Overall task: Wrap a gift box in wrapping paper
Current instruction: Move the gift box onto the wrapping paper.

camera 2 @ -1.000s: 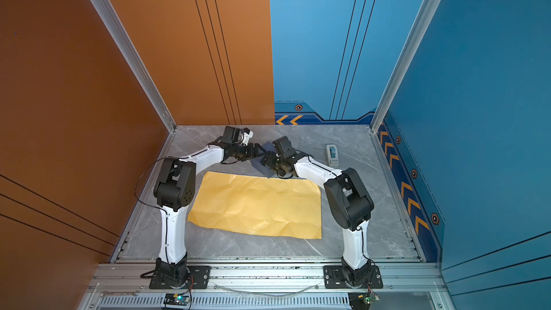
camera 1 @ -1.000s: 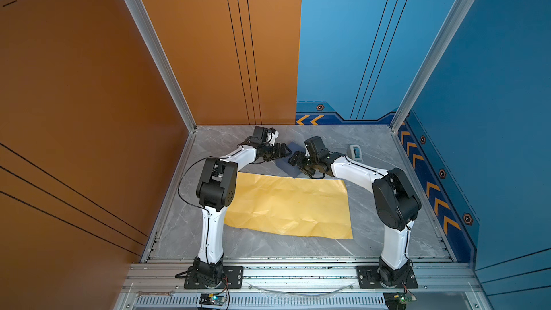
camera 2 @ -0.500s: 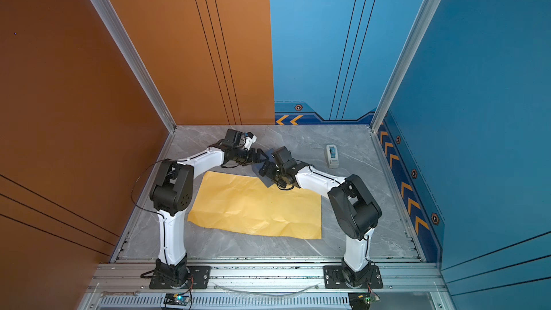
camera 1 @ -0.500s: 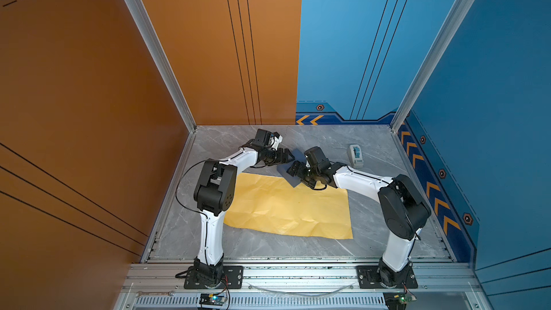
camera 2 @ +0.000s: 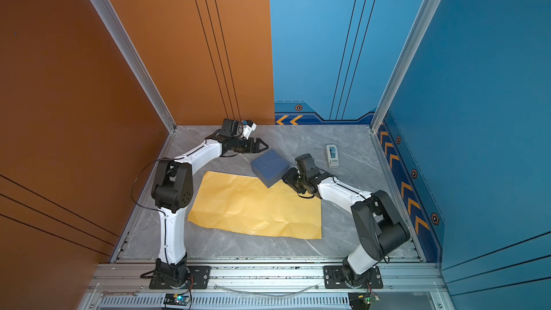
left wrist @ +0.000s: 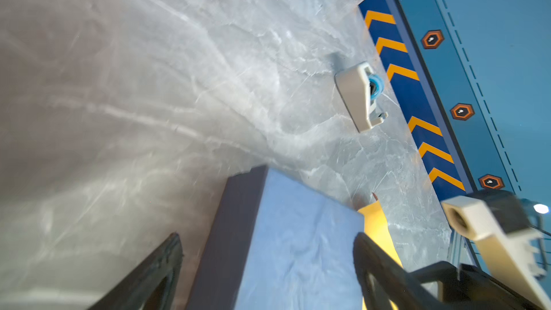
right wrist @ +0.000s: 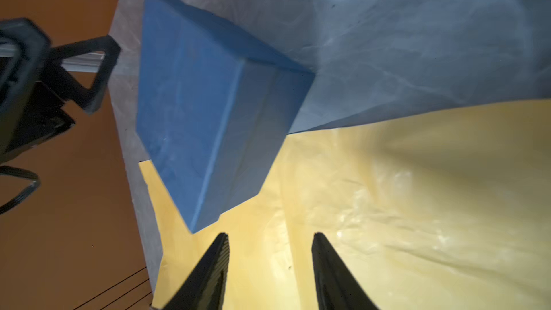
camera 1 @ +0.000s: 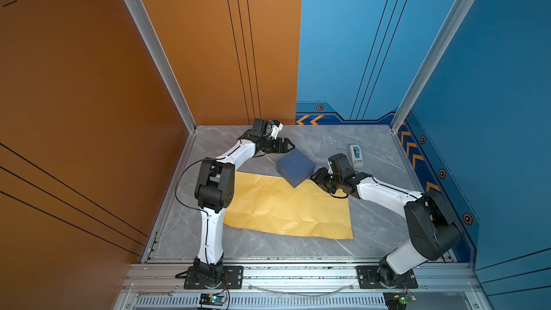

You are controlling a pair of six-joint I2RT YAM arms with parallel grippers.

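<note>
Gift box [camera 1: 295, 167] seemingly rests across the wrapping paper [camera 1: 286, 207] at its twelve-o'clock edge; I see left gripper [camera 1: 289, 146] and right gripper [right wrist: 269, 238] both parted and empty, no folds made.

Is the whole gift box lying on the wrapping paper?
No, in a top view only one corner of the gift box overlaps the wrapping paper; the rest is over the grey table.

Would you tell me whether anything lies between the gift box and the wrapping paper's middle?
Nothing visible does: the gift box overlaps the far edge of the wrapping paper, the sheet's middle lies bare, and the right hand sits beside the box.
</note>
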